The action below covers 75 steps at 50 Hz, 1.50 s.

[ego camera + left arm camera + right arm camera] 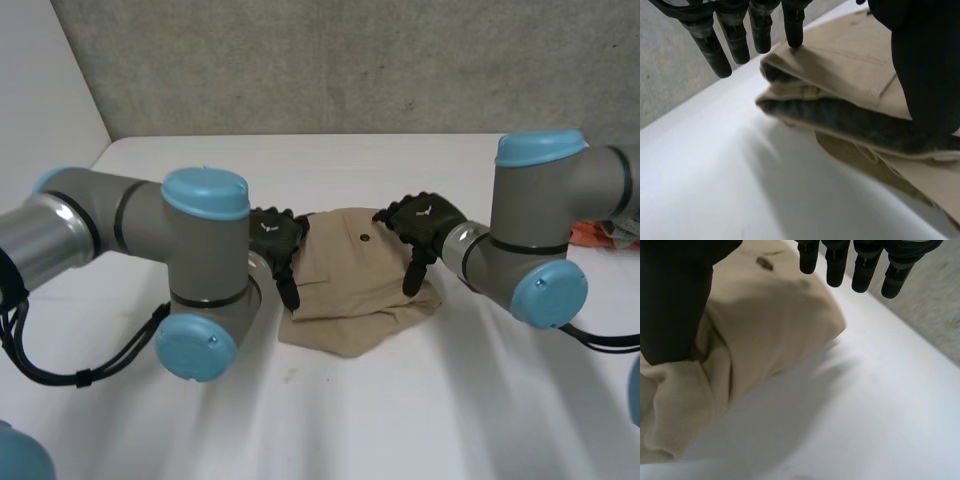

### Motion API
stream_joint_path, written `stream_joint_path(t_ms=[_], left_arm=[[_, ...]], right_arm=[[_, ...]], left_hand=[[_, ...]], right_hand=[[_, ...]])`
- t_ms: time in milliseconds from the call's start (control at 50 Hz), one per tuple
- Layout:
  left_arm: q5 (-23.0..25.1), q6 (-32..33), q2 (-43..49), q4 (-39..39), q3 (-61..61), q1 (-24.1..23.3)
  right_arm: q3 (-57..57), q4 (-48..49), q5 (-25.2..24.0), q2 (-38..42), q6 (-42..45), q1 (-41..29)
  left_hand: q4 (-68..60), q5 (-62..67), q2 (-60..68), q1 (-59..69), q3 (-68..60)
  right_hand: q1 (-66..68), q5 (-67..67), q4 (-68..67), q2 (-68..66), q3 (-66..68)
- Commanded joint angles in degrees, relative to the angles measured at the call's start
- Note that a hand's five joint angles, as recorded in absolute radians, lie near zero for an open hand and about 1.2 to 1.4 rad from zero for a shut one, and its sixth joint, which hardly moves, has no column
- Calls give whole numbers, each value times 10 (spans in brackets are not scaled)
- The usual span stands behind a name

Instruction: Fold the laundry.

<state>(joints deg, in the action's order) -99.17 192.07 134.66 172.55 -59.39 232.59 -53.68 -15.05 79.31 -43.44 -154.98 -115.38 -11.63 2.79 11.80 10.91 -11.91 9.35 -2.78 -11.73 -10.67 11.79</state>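
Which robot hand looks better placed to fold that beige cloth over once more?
Probably the left hand: one fingertip touches the layered edge of the beige folded cloth, thumb resting on top. The right hand has straight fingers that seem to hover above it.

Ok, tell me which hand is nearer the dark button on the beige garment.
Right. The right hand is close beside the dark button on the folded beige garment; the left hand is at the garment's left edge, farther away.
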Motion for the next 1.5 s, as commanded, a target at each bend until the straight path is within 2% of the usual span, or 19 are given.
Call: stream_joint_path(t_ms=[20, 120, 180, 200, 260, 280, 360, 440, 580, 760, 780, 800, 840, 860, 1080, 1220, 1320, 1420, 1500], left_arm=[[79, 24, -68, -9, 3, 15], [159, 22, -137, -6, 8, 39], [201, 22, -158, -6, 12, 44], [233, 21, -166, -6, 19, 45], [290, 20, -172, -9, 30, 50], [330, 17, -172, -11, 33, 52], [404, -1, -173, -15, 35, 54], [432, -20, -172, -16, 35, 56], [433, -26, -172, -14, 31, 53], [433, -28, -172, -13, 31, 51], [433, -28, -172, -13, 30, 51], [433, -28, -172, -13, 29, 51], [433, -28, -172, -13, 27, 50], [433, -28, -172, -13, 26, 51], [433, -28, -186, -11, 32, 51], [432, -33, -216, 7, 44, 50], [432, -76, -235, 36, 53, 51], [433, -106, -244, 52, 51, 51], [433, -110, -243, 54, 45, 48]], right_arm=[[-67, 30, 3, -82, 6, 3], [-189, 126, 22, -171, 4, -4], [-247, 165, 35, -194, 6, -8], [-284, 188, 38, -203, 6, -14], [-335, 221, 42, -209, 5, -33], [-364, 249, 44, -207, 4, -44], [-425, 334, 55, -199, -2, -60], [-454, 416, 78, -162, -1, -74], [-425, 512, 122, -97, 2, -92], [-319, 504, 121, -25, 5, -92], [-306, 495, 119, -17, 6, -92], [-300, 489, 118, -14, 2, -92], [-291, 483, 110, -12, -1, -92], [-289, 484, 106, -17, -3, -91], [-255, 493, 62, -81, -46, -74], [-198, 495, 55, -139, -104, 38], [-131, 506, 3, -164, -145, 139], [-71, 511, -52, -147, -196, 242], [-21, 511, -87, -92, -232, 327]], left_hand=[[-1, -11, -1, 8, 2], [4, -16, -6, 3, 7], [4, -16, -6, 3, 7], [4, -16, -6, 3, 7], [4, -16, -6, 3, 7], [4, -16, -6, 3, 7], [4, -16, -6, 3, 7], [1, -12, -2, 6, 3], [1, -12, -2, 7, 3], [-1, -11, -1, 8, 2], [-1, -11, -1, 8, 2], [-1, -11, -1, 8, 2], [-1, -11, -1, 8, 2], [-3, -9, 1, 10, 0], [-3, -9, 1, 10, 0], [-3, -9, 1, 10, 0], [-3, -9, 1, 10, 0], [-4, -7, 3, 12, -2], [-4, -7, 3, 12, -2]], right_hand=[[6, 28, 17, 7, -18], [6, 28, 17, 7, -18], [6, 28, 17, 7, -18], [6, 28, 17, 7, -18], [6, 28, 17, 7, -18], [6, 28, 17, 7, -18], [6, 28, 17, 7, -18], [6, 28, 17, 7, -18], [6, 28, 17, 7, -18], [6, 28, 17, 7, -18], [58, -24, -35, -45, 34], [203, -168, -179, -189, 178], [627, -593, -604, -614, 603], [706, -671, -682, -693, 681], [706, -672, -683, -693, 682], [706, -672, -683, -693, 682], [706, -672, -683, -693, 682], [706, -672, -683, -693, 682], [706, -672, -683, -693, 682]])
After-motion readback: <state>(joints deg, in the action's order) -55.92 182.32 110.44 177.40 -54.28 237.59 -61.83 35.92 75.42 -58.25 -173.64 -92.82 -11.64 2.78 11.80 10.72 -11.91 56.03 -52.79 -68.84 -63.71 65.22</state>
